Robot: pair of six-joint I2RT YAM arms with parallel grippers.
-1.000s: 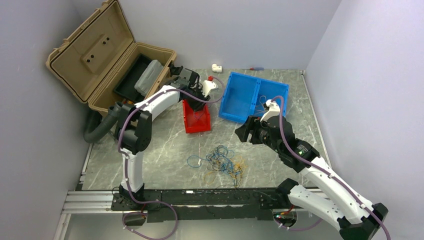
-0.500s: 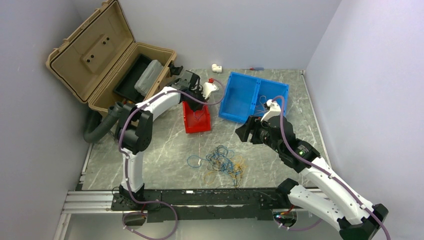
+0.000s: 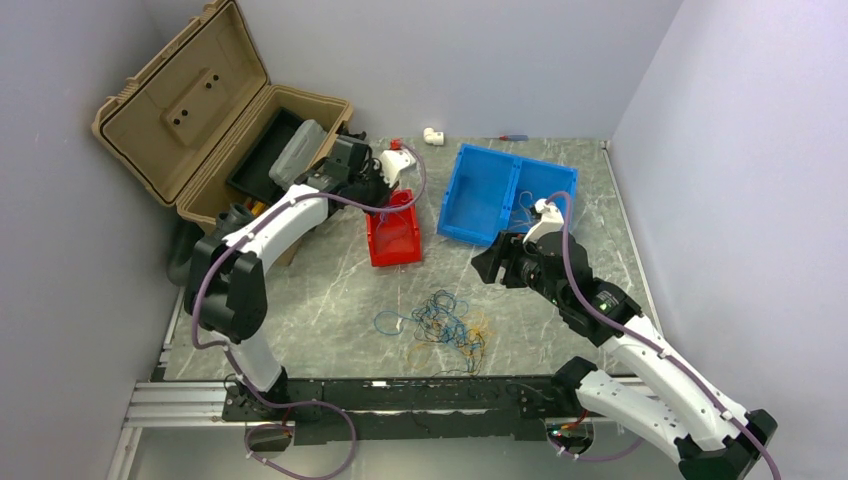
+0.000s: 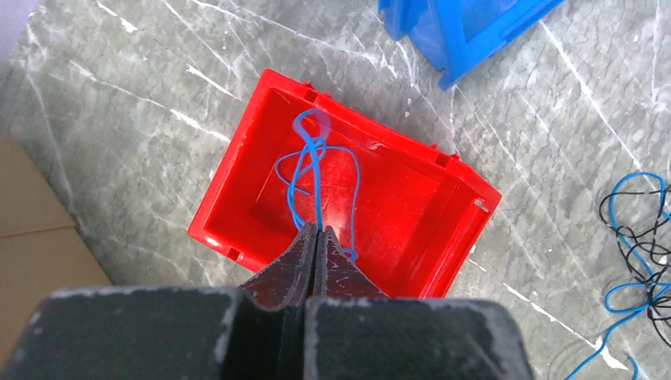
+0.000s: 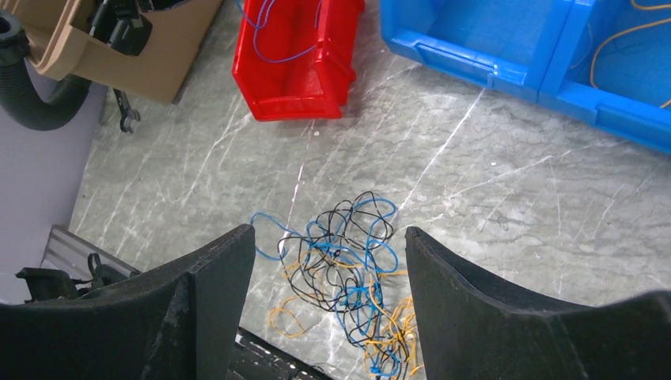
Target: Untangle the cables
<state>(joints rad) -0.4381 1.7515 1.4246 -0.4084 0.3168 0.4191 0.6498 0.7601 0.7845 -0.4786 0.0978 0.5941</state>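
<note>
Beneath my left tool (image 4: 316, 231), a red bin (image 4: 237, 170) sits on the table (image 4: 119, 95). The tool's jaws are pressed fully together. One blue cable (image 4: 305, 162) rises from a knotted loop on the bin floor straight into the seam at the tips, so I read it as pinched there.

My right tool (image 5: 328, 233) hangs spread wide with nothing between its fingers. Directly below it lies the tangle of cables (image 5: 348, 293), blue, black and yellow-orange strands knotted together on the table. Ahead of this tool and to its left stands the red bin with the blue cable draped inside. Ahead and to its right is a blue divided bin (image 5: 475, 59), where a single orange cable (image 5: 617, 36) lies in the right-hand compartment.
</note>
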